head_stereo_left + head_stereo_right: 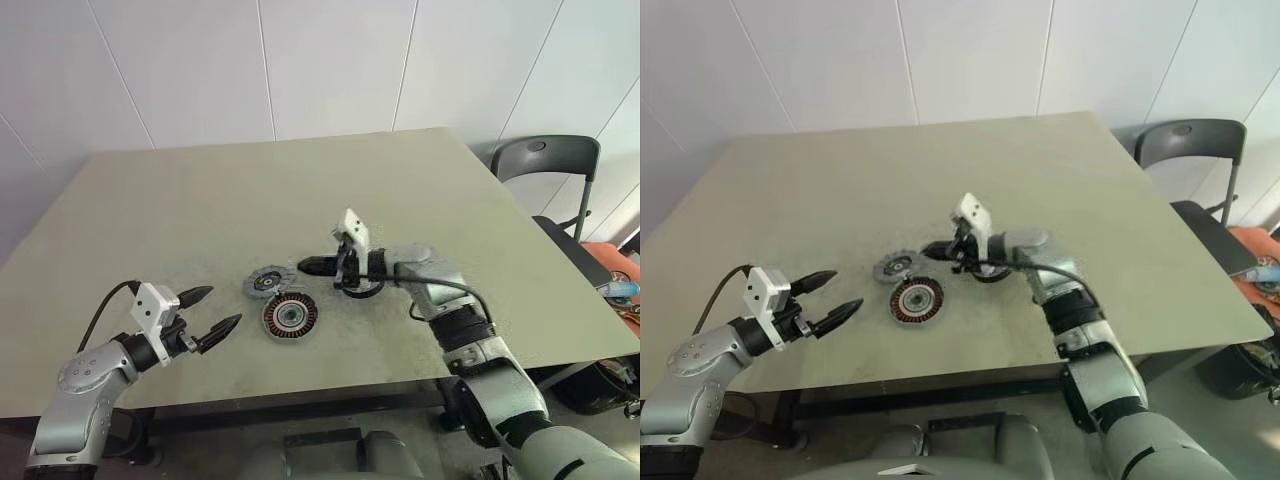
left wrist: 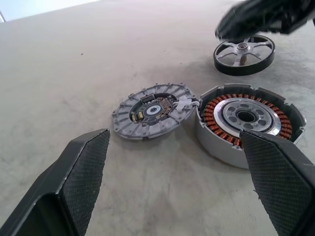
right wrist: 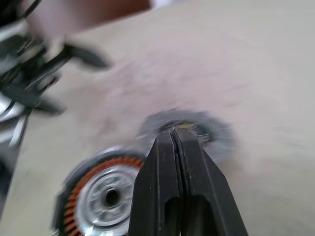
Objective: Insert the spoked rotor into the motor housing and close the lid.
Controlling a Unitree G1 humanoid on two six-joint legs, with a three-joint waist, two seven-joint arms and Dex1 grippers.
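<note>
The motor housing (image 1: 290, 316), a round metal disc with copper windings, lies on the table near its front. Just beyond it on its left lies the lid (image 1: 267, 281), grey with a notched rim. The spoked rotor (image 2: 243, 54), a black ring with silver spokes, lies flat to the right, partly hidden behind my right hand. My right gripper (image 1: 303, 266) is shut with nothing in it and points left, hovering between the rotor and the lid. My left gripper (image 1: 218, 308) stands open and empty to the left of the housing, pointing at it.
The grey-green table (image 1: 200, 200) is bare apart from these parts. A dark chair (image 1: 545, 160) stands off the table's right edge, with some clutter on the floor beyond it.
</note>
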